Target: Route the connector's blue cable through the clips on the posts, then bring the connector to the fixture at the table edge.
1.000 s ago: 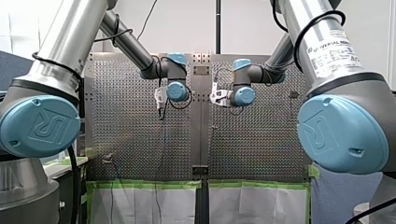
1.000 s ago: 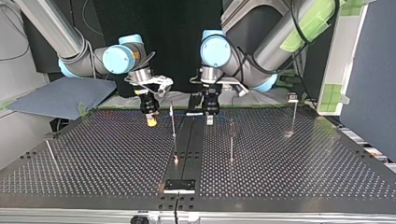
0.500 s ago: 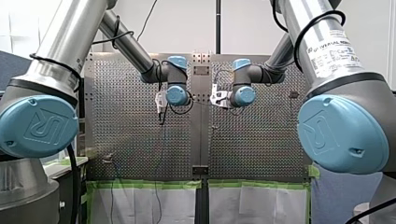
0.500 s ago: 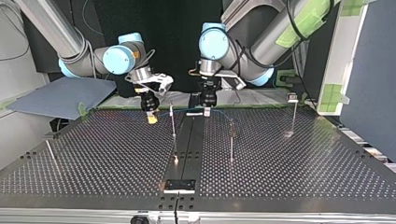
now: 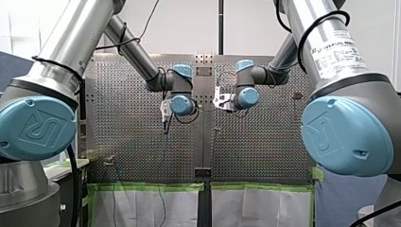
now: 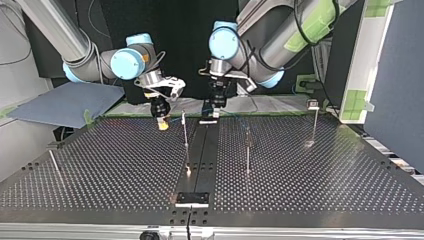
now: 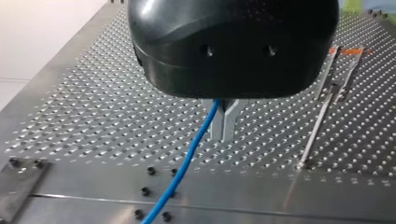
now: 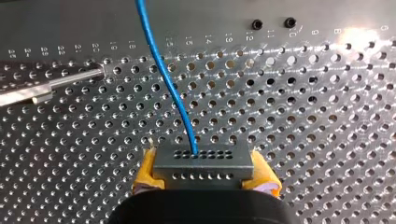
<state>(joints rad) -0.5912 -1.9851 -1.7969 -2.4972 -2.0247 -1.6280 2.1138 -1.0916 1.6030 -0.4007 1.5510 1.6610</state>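
In the right wrist view a grey connector (image 8: 203, 163) with rows of holes sits between the yellow pads (image 8: 145, 171) of my right gripper (image 8: 204, 175), which is shut on it. The blue cable (image 8: 163, 74) runs from the connector away over the perforated plate. In the left wrist view my left gripper (image 7: 223, 125) has its metal fingers shut on the blue cable (image 7: 187, 161), which hangs below them. In the top view my right gripper (image 6: 161, 121) hangs left of a thin post (image 6: 185, 131), and my left gripper (image 6: 214, 109) is just right of it.
More posts (image 6: 247, 150) (image 6: 314, 125) stand at the top view's right, and a leaning rod (image 6: 54, 165) at its left. A small fixture (image 6: 192, 199) sits at the near table edge on the dark centre strip. A clip-topped post (image 7: 327, 107) stands beside my left gripper.
My left gripper has moved with the cable toward the top view's left and upward, closer to the middle post. My right gripper has barely shifted and still holds the connector.
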